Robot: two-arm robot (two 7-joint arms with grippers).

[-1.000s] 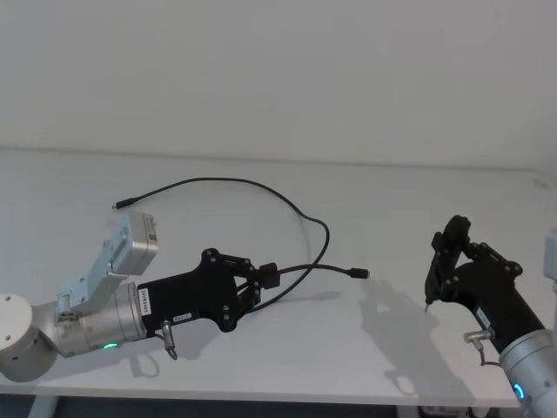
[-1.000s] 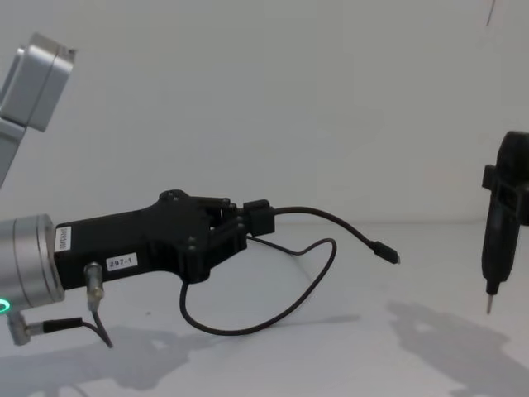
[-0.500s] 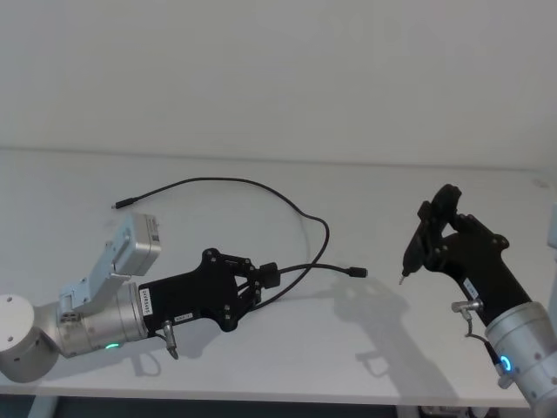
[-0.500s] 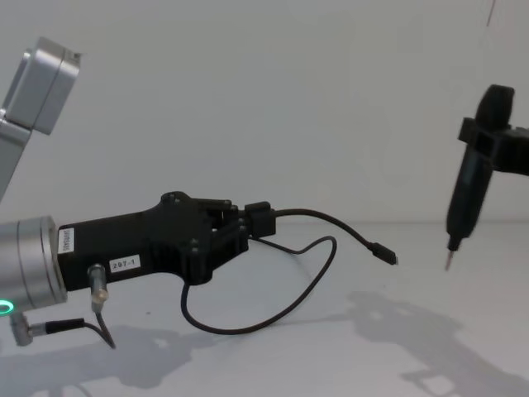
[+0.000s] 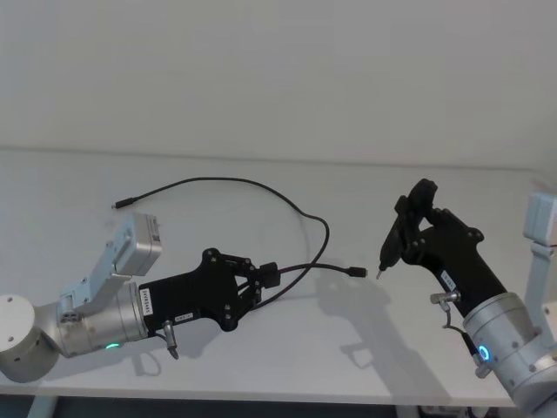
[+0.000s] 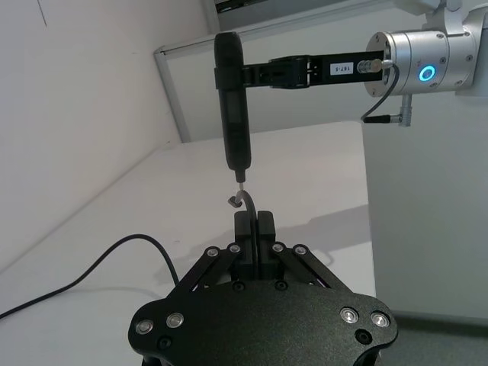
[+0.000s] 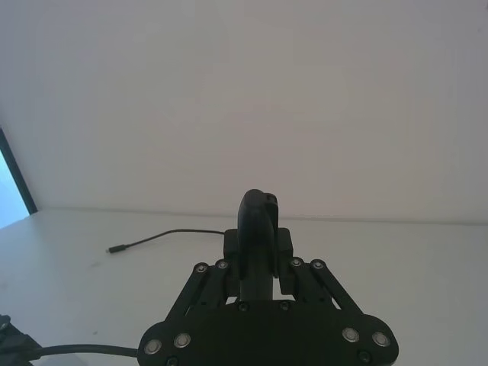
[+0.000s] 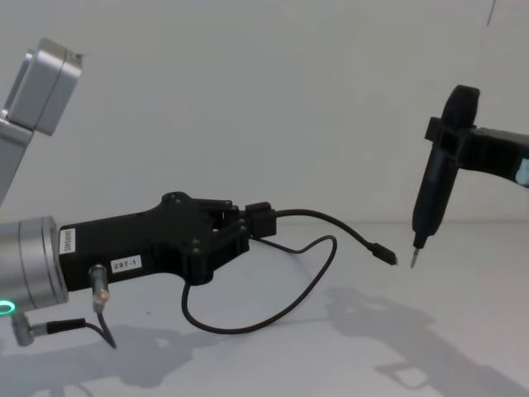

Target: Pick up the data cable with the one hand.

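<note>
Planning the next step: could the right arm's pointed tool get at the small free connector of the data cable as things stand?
Probably yes. The right gripper holds its tool tip beside the connector of the data cable, nothing between them. The left gripper clamps the cord.

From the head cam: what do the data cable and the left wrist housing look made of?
Data cable: thin, matte black, bends in soft loops, so likely a rubber or plastic jacket; its cord sits clamped in the left gripper. Wrist housing: silver cylinder with a brushed sheen, probably metal, possibly painted.
</note>
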